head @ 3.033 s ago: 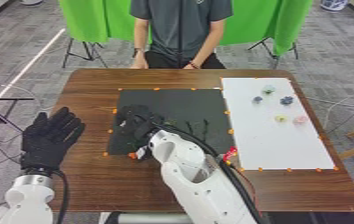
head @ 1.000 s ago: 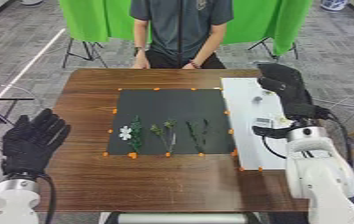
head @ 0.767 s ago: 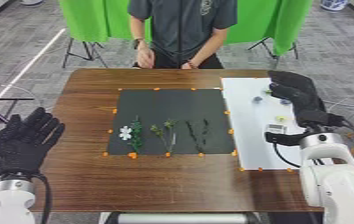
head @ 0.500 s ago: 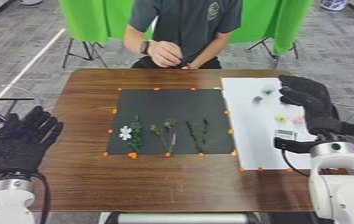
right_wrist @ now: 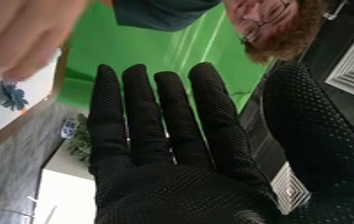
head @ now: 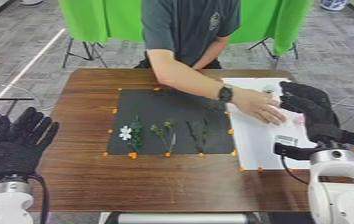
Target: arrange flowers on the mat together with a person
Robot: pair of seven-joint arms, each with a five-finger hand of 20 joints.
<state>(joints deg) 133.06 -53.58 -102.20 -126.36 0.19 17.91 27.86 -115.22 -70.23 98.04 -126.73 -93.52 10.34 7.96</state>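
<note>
My right hand (head: 311,112) is over the right edge of the white sheet, open; in the right wrist view the right hand (right_wrist: 182,192) has its fingers straight with nothing held. The left hand (head: 15,150) rests open at the table's left edge. A person's hand (head: 260,106) reaches onto the white sheet (head: 255,150), over the small flower heads there, beside my right hand. What it touches is hidden. A pink flower (head: 300,120) shows beside it. On the black mat (head: 169,100) lie a white flower (head: 125,133), a green leafy stem (head: 136,134), budded stems (head: 170,135) and thin dark stems (head: 196,135).
The person's forearm (head: 184,79) crosses the mat's far right corner. Orange markers (head: 133,155) line the mat and sheet edges. A blue flower (right_wrist: 13,96) lies on the sheet near the person's fingers in the right wrist view.
My right hand has gone from the mat to the white sheet's right side, leaving the white flower uncovered. The person's hand has come from the far table edge onto the sheet. The left hand shifted slightly left.
</note>
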